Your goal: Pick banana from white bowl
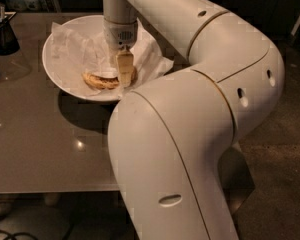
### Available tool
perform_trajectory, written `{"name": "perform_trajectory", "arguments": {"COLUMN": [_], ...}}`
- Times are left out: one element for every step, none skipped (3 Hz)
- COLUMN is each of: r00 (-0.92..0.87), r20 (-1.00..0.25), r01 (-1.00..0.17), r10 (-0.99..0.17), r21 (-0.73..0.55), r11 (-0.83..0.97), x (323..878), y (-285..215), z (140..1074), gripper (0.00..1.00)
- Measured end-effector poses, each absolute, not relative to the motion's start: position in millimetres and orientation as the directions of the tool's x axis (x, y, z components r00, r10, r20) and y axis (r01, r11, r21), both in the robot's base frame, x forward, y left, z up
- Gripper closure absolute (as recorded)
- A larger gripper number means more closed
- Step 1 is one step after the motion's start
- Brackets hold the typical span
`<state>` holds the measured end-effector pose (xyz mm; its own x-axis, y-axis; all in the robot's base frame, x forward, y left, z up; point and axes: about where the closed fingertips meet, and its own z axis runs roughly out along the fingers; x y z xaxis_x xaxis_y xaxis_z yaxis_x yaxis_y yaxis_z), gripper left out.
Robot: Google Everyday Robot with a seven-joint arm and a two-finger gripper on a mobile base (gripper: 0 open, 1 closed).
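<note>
Banana [101, 80], speckled yellow-brown and curved, lies in white bowl [60, 79] beneath gripper [124, 80], whose hold I cannot tell.

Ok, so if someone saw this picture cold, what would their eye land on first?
The bulky white robot arm, bending across the right and middle foreground. Next, its gripper, down inside the white bowl on the table at upper left, at the right end of the speckled banana. A dark cup sits at the left edge.
</note>
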<state>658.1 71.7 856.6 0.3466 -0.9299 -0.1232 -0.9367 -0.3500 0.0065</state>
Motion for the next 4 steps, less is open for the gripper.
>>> {"name": "perform_trajectory", "arguments": {"r00": [0.337,0.326,0.324,0.328], "r20": [-0.132,-0.141,-0.145,-0.148], "r01": [-0.939,-0.942,-0.941,-0.939], "r10": [-0.932,-0.935,-0.935,-0.933], "r21": [0.023,0.039,0.050,0.059], "r11": [-0.343,-0.334,-0.334,-0.340], "x": [657.7,656.9,656.4,655.5], "y": [71.5,70.2,68.9,69.0], "z": [848.8,842.2,836.7,834.3], "gripper": [0.42,0.44,0.44,0.42]}}
